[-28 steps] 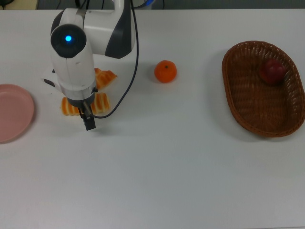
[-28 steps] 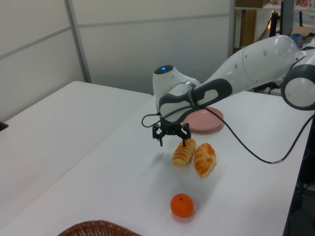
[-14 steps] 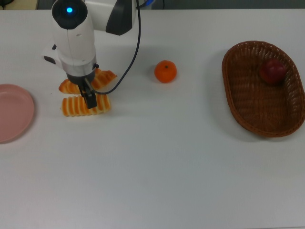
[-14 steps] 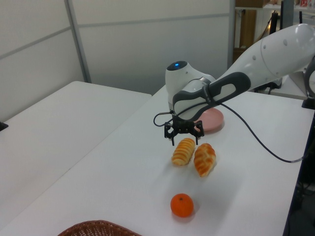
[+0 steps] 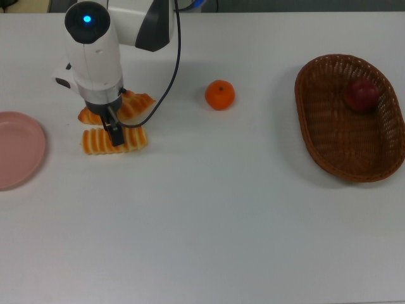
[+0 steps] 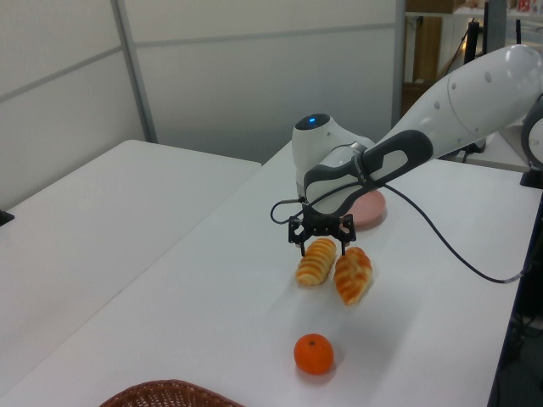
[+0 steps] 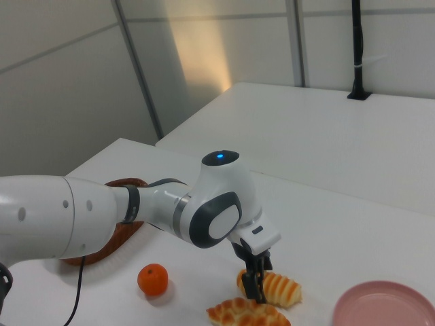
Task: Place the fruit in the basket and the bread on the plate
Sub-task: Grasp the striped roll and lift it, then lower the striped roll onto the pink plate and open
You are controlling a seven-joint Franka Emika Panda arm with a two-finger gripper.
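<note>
Gripper (image 6: 321, 246) over the striped loaf (image 5: 114, 140), left-centre of the top view; fingers spread, straddling it, not gripping. Braided loaf (image 5: 117, 106) lies just beside (easy to nudge). Best to drop straight down, close across the narrow width, then lift clear towards the pink plate (image 5: 19, 149) at the left edge.

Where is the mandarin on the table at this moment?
In the top view the mandarin lies alone on the table, between the two loaves on the top view's left and the basket on its right.
</note>
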